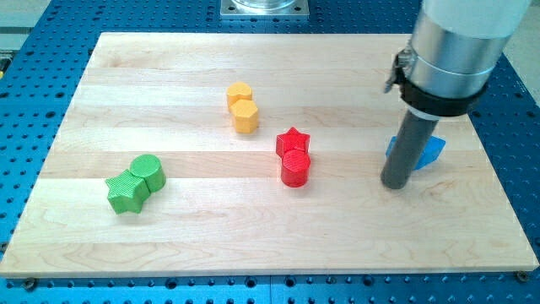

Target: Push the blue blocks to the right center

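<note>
Blue blocks lie at the view's right, at mid height on the wooden board. The rod hides most of them, so their shapes and number cannot be told. My tip rests on the board at the blue blocks' lower left edge, touching or nearly touching them. The rod rises from there to the silver arm body at the view's top right.
A red star touches a red cylinder left of my tip. A yellow hexagon and a yellow heart-shaped block sit together above centre. A green cylinder and green star sit at the lower left.
</note>
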Robot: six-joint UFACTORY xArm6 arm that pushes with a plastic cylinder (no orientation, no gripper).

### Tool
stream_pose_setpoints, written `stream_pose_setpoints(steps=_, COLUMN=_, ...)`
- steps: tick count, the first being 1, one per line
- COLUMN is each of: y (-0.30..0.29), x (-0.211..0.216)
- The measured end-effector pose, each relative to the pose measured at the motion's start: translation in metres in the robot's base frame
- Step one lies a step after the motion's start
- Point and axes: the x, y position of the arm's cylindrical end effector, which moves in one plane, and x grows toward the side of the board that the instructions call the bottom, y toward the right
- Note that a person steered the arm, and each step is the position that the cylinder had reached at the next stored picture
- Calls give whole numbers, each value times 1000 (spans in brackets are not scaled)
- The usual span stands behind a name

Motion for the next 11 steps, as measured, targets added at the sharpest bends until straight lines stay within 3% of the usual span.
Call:
stream_pose_setpoints(steps=1, y=14, x=0)
stream_pose_setpoints(steps=4, y=-56, x=-8)
stream_pose_setpoints(steps=9, y=93, x=-19)
stream_pose_setpoints(steps=11, y=90, x=-19)
